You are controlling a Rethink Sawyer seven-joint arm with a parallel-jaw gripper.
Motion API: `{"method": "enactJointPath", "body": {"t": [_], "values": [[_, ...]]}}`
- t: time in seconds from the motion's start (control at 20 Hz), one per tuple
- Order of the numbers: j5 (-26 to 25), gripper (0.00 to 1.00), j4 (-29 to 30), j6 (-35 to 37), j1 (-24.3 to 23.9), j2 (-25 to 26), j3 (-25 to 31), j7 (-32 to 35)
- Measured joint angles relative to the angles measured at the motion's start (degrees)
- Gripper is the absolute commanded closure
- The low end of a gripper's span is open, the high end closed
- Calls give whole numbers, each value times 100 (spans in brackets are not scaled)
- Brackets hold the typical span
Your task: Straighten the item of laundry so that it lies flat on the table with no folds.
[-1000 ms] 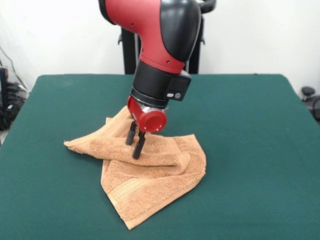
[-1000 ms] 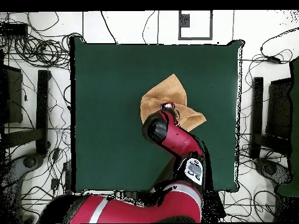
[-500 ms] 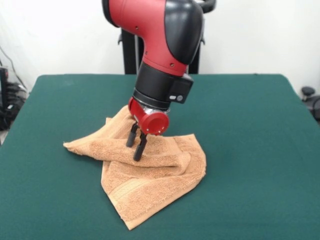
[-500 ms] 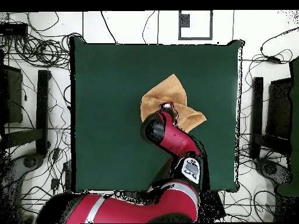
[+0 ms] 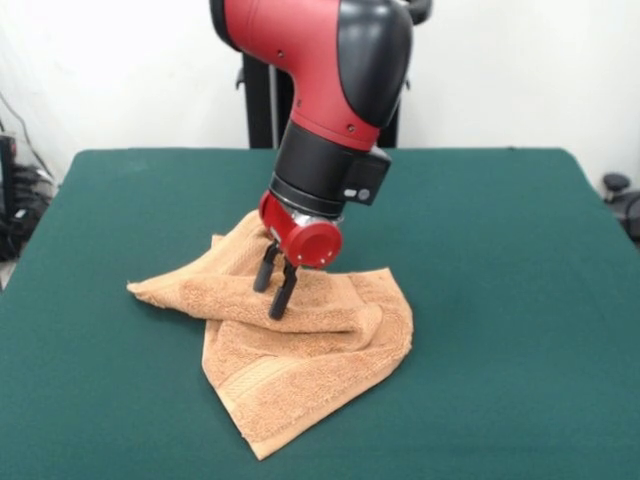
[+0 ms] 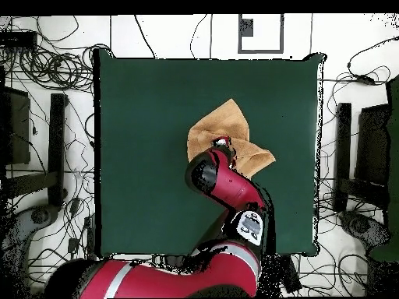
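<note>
The light orange-tan towel (image 5: 300,370) lies crumpled on the green table (image 5: 500,300), left of the middle in the front view. One flap is folded over the rest and points left, and a striped corner points toward the camera. My gripper (image 5: 270,300) hangs just over the folded flap, tips at or barely above the cloth. Its two black fingers (image 5: 282,292) stand a little apart with nothing between them. In the overhead view the towel (image 6: 230,124) shows right of the table's middle (image 6: 156,117), partly hidden under the arm, with the gripper (image 6: 222,142) over its middle.
Bare green cloth surrounds the towel on all sides. The robot's black pedestal (image 5: 262,100) stands behind the far edge. Cables and stands (image 6: 54,156) lie on the floor around the table.
The arm has shifted slightly right in the front view. The towel has kept its shape and place.
</note>
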Motion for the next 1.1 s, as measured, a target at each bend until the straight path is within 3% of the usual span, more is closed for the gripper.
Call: {"method": "enactJointPath", "body": {"t": [1.1], "values": [[-1,0,1,-2,110,45,-138,0]]}}
